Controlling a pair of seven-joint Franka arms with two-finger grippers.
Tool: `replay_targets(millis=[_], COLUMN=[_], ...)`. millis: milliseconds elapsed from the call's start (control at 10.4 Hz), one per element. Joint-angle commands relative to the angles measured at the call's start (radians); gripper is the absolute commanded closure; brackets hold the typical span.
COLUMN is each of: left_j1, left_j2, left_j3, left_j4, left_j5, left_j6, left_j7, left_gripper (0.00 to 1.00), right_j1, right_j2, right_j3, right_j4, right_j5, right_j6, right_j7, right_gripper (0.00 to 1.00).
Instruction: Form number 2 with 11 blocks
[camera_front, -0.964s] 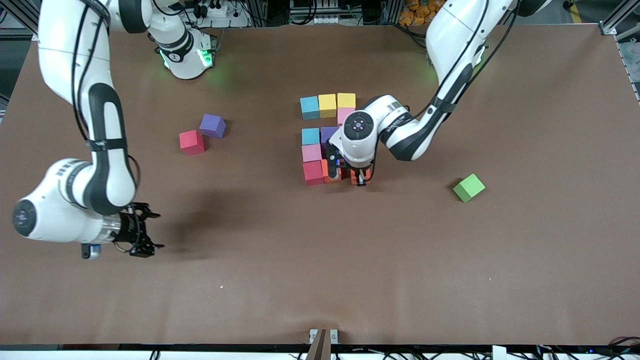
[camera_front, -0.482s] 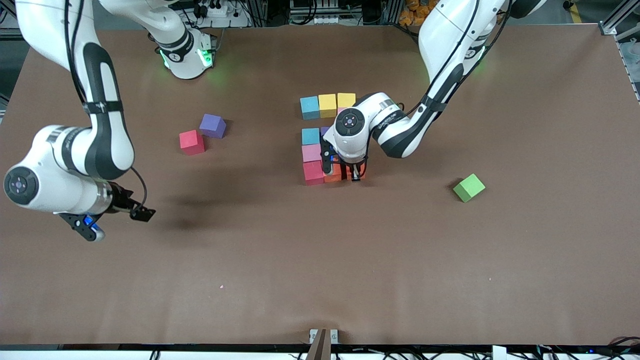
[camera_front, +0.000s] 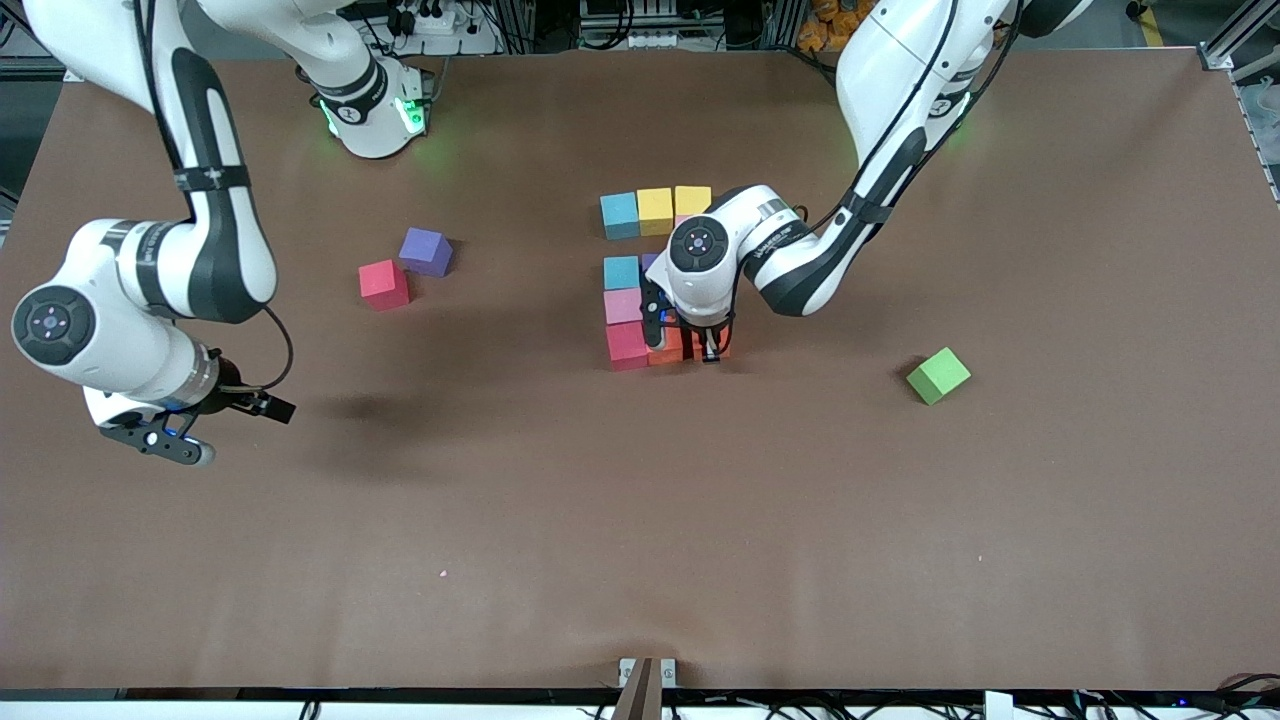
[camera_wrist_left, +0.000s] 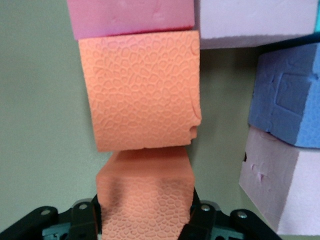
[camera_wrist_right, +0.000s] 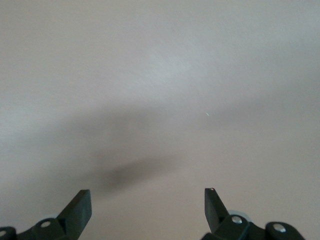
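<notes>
The number 2 (camera_front: 655, 280) sits near the middle of the surface (camera_front: 640, 520), toward my left arm's end of it, partly hidden by my left arm's wrist. Its row farthest from the front camera reads blue cube (camera_front: 619, 213), yellow cube (camera_front: 655, 209), second yellow cube (camera_front: 692, 199). Nearer the camera come a second blue cube (camera_front: 620, 271) and a sliver of a purple cube (camera_front: 649, 262) beside it, then a pink cube (camera_front: 622, 305), then the nearest row, starting with a red cube (camera_front: 626, 345) and an orange cube (camera_front: 664, 347) touching it.

My left end effector (camera_front: 710, 352) is down at the end of that nearest row, its fingers clamped on a held orange cube (camera_wrist_left: 145, 195). In the left wrist view that cube lies just against the placed orange one, with pink, purple and blue cubes around them.

Well apart, toward my right arm's end, a spare red cube (camera_front: 383, 284) and a spare purple cube (camera_front: 426, 251) sit touching at a corner. A green cube (camera_front: 938, 375) lies alone toward my left arm's end, nearer the camera than the figure.

My right end effector (camera_front: 262, 404) hangs over bare surface, fingers spread wide and holding nothing; that arm is moving.
</notes>
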Motion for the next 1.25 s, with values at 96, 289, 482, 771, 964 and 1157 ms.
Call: replay_targets(millis=[96,289,482,771,964,1157], left_j1=[-0.036,-0.036,-0.036,-0.032,-0.018,-0.018], left_j2=[0.067,0.067,0.067,0.063,0.050,0.008], left_j3=[0.009,0.009,0.010,0.013,0.012,0.010], left_j4=[0.082,0.087,0.088,0.087,0.087,0.087], left_j5=[0.020,0.025,0.026,0.026,0.026,0.025], left_j6=[-0.013,-0.013,-0.013,-0.013,-0.021,-0.080], left_j7=[-0.015,-0.013,-0.013,-0.012,-0.006,-0.004], left_gripper=[0.57,0.56,0.56,0.00,0.00,0.00], right_j1=[-0.005,-0.106,-0.281,-0.393,-0.401,-0.407], right_j2=[-0.099,-0.172,-0.267,-0.342,-0.342,-0.325], right_j3=[0.006,0.134,0.350,0.512,0.529,0.518], right_j4=[0.008,-0.018,-0.066,-0.063,-0.007,0.081], right_j5=[-0.026,-0.064,-0.183,-0.190,-0.190,-0.188], right_j6=[-0.012,-0.015,-0.038,-0.138,-0.183,-0.233], right_j7=[-0.076,-0.092,-0.093,-0.098,-0.125,-0.155], right_gripper=[0.00,0.00,0.00,0.00,0.00,0.00])
